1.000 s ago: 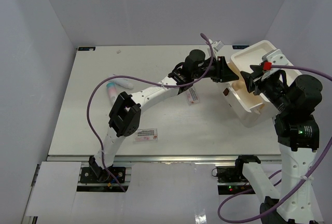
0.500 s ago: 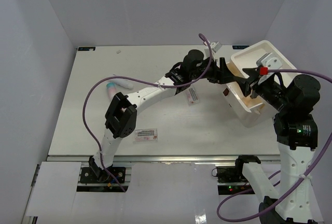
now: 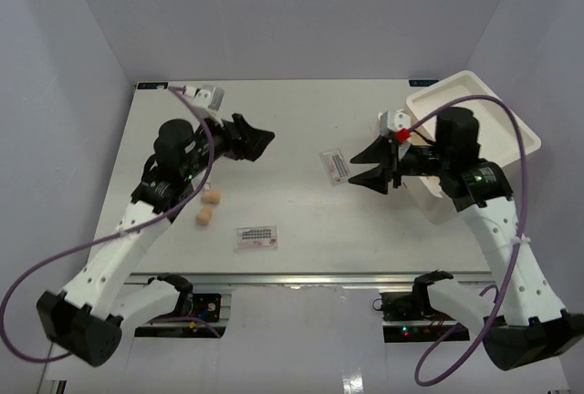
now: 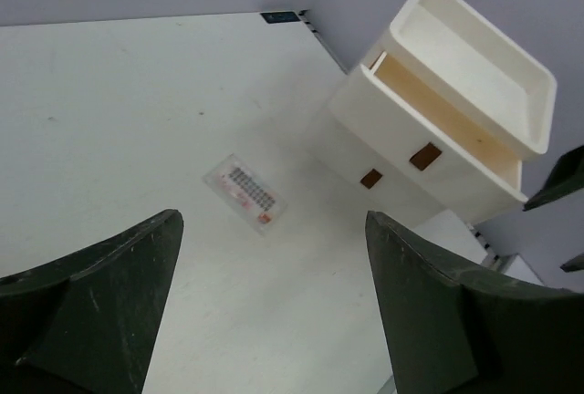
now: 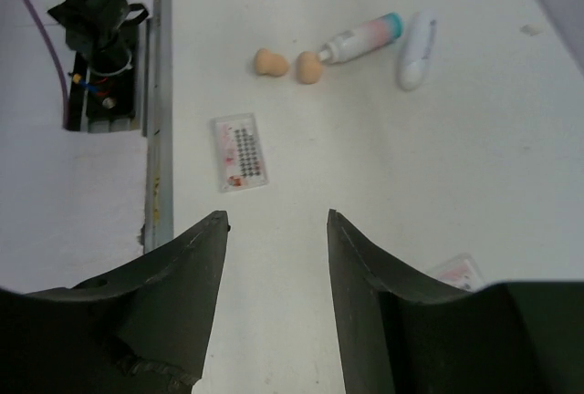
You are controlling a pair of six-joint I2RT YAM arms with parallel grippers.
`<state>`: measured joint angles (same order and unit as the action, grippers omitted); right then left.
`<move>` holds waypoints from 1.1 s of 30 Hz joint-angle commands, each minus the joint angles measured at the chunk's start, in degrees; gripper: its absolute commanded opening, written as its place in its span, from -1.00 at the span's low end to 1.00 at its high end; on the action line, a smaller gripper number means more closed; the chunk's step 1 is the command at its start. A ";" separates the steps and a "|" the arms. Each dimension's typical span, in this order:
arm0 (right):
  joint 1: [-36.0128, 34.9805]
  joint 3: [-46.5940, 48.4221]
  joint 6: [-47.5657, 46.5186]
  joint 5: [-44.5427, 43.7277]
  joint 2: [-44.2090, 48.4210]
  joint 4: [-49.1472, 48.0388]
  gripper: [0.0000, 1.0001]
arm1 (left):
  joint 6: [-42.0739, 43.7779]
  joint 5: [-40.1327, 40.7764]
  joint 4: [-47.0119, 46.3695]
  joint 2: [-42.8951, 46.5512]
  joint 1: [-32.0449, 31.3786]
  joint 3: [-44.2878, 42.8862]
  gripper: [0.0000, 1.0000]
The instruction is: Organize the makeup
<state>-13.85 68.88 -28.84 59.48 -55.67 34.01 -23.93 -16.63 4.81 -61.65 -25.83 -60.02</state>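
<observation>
Both our hands, left hand and right hand, hang over the counter with the left fingers spread wide and the right ones about half open, holding nothing. We see one dotted packet just beside the right hand, a second packet near the front edge, and two tan sponges beside the pink tube and white tube.

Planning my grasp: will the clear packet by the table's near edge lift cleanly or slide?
The clear packet lies flat on the table, so getting under it will probably be hard. It looks thin and light; a push likely slides it. Its clear plastic face may be slippery.
</observation>
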 commanded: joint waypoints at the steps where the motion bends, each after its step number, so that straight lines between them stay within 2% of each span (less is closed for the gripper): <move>1: -13.73 2.51 -1.77 -10.62 -11.75 -1.30 0.09 | 8.18 15.73 8.09 14.71 0.12 8.88 0.90; 5: -25.83 8.57 -3.97 -21.71 -25.56 -0.57 0.11 | 9.03 27.26 10.82 25.64 0.26 16.91 0.93; 7: -32.08 11.66 -0.76 -27.74 -31.60 -3.72 0.15 | 8.67 31.00 12.18 31.04 0.26 19.58 0.93; 11: -37.07 19.93 7.43 -35.35 -45.50 -10.13 0.25 | 6.84 40.99 14.91 41.56 0.26 21.96 0.93; 14: -38.79 29.34 16.06 -35.78 -56.49 -11.78 0.31 | 5.34 46.81 15.75 47.58 0.26 23.29 0.93; 16: -39.05 36.54 21.51 -34.64 -62.49 -11.78 0.32 | 5.04 48.30 15.75 50.67 0.26 23.80 0.92; 21: -40.71 45.16 34.09 -37.68 -73.14 -14.48 0.32 | 5.03 49.27 15.52 51.79 0.26 23.99 0.93; 28: -40.99 48.44 46.25 -37.96 -80.30 -22.68 0.31 | 5.43 48.14 15.01 50.80 0.26 24.16 0.92; 33: -41.07 50.36 50.52 -37.81 -83.63 -25.09 0.29 | 5.64 47.16 14.79 50.16 0.26 24.17 0.92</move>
<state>-54.52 115.74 15.16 21.98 -137.37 14.42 -18.50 31.07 19.44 -10.21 -25.65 -36.03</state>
